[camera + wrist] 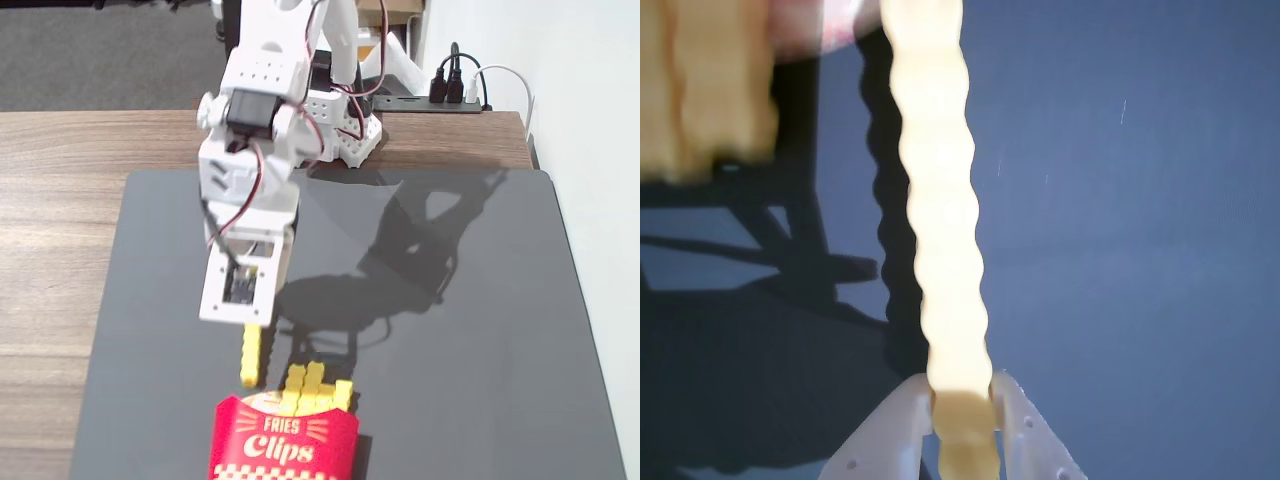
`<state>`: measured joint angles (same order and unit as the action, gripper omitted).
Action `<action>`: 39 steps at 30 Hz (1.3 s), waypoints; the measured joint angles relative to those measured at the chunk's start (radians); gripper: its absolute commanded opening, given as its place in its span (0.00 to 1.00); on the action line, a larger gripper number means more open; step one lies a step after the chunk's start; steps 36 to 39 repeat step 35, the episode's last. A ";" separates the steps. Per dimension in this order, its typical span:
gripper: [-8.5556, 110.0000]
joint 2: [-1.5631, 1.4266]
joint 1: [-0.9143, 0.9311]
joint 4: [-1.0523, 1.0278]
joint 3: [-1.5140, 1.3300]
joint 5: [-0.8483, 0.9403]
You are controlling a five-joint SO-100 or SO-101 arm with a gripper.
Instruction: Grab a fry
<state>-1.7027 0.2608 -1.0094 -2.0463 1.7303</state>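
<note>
My gripper [247,325] is shut on the long yellow fry [250,358], which sticks out level from the jaws above the dark mat [480,330], just left of the carton's top. In the wrist view the fry [940,200] runs from between the white fingertips [1015,420] up the frame, notched and blurred, clamped at its lower end by the gripper [962,400]. The red "Fries Clips" carton [283,445] stands at the front with shorter yellow fries [315,388] sticking out of it. The fry's free end is near the carton's left rim.
The white arm base [345,120] stands at the mat's back edge on the wooden table [50,220]. A power strip [445,95] with cables lies behind. The arm's shadow [400,260] falls across the mat's middle. A white wall borders the right side.
</note>
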 measured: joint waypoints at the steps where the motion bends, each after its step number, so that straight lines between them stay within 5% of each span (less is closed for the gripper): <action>1: 0.08 -0.038 -0.003 -0.008 -0.034 -0.003; 15: 0.08 -0.719 -0.067 -0.336 -0.250 0.008; 39: 0.08 -0.723 -0.075 -0.505 -0.026 0.044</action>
